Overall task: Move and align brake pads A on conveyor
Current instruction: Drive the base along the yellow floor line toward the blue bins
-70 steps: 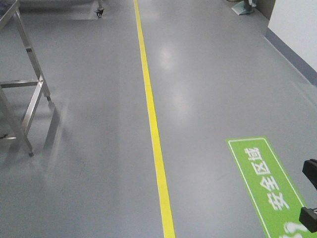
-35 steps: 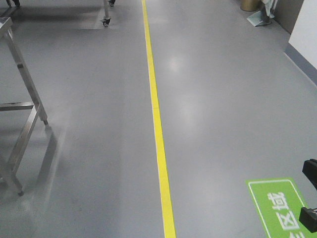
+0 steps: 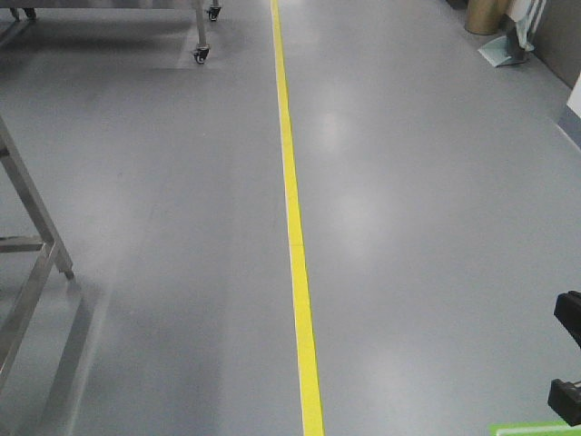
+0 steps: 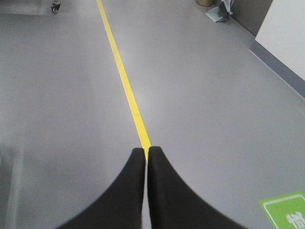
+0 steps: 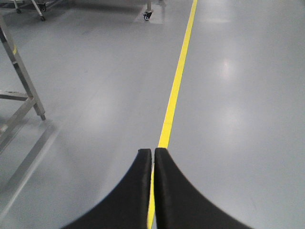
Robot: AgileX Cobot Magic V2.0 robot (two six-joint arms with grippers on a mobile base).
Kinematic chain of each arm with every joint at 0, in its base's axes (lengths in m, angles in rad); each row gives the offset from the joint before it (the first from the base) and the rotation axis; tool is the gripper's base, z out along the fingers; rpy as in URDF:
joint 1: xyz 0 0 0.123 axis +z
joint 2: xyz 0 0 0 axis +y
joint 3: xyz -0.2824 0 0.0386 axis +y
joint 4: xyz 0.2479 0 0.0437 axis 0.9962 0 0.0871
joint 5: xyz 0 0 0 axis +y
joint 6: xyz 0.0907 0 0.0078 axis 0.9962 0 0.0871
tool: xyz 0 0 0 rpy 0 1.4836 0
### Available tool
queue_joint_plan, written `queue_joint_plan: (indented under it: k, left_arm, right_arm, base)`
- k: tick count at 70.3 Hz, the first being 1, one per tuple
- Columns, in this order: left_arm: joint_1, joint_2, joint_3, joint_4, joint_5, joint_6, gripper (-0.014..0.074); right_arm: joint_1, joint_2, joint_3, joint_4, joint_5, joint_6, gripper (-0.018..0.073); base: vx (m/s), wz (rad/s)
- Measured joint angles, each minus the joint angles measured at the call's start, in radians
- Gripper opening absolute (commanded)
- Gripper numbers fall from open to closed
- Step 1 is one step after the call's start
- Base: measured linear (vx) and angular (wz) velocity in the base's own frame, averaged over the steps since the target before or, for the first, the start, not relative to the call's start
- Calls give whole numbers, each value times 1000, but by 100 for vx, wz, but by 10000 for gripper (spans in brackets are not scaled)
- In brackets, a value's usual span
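The brake pads A and the conveyor are out of view in every frame. My left gripper (image 4: 146,149) is shut with nothing between its black fingers, held above the grey floor over a yellow line (image 4: 125,81). My right gripper (image 5: 153,151) is likewise shut and empty, above the same yellow line (image 5: 177,76). In the front view a black part of the right arm (image 3: 569,363) shows at the right edge.
A grey floor (image 3: 418,227) with a yellow line (image 3: 292,200) runs ahead. A steel table frame (image 3: 27,245) stands at the left, a wheeled frame (image 3: 201,53) at the far left. A green floor marking (image 3: 536,429) lies at the bottom right. A bin and stand (image 3: 504,27) sit far right.
The view has rolled forward along the yellow line: the steel frame and the green floor marking slid toward the bottom edge, and the wheeled frame came further into view. Both grippers stay shut.
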Motion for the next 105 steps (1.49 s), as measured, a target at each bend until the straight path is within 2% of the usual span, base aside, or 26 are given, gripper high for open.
queue_joint_plan:
  k: [105]
  left_arm:
    - [0,0,0,0,1,0,-6]
  right_arm:
    - [0,0,0,0,0,0,-6]
  base:
    - [54,5]
